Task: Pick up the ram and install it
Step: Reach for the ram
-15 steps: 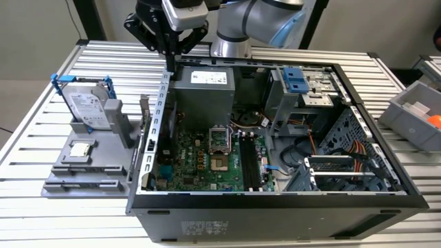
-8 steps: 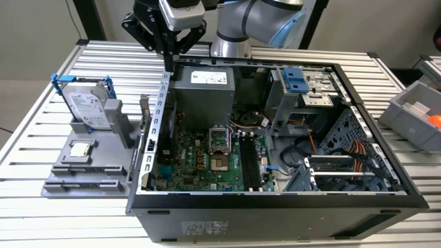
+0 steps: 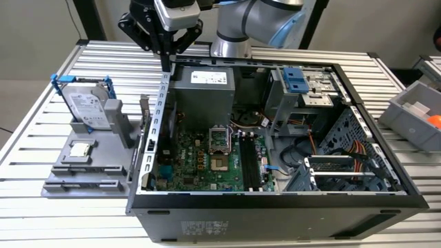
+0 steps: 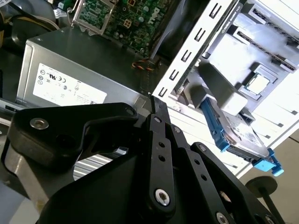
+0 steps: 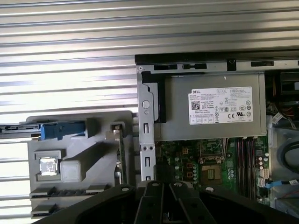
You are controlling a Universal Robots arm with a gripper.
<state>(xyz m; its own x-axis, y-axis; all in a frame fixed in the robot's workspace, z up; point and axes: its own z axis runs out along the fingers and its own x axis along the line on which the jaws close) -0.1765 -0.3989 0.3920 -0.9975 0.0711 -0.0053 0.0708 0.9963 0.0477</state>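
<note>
Pincer (image 3: 165, 64), closed and empty, hangs over the case wall (image 3: 160, 108). A bracketed card stands just beside that wall, so a descent could strike it.

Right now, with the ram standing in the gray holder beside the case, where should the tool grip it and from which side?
Take the ram by the middle of its top long edge, coming straight down. It stands on edge in the gray holder, and the case wall runs close past one end, so an approach from that end looks blocked.
</note>
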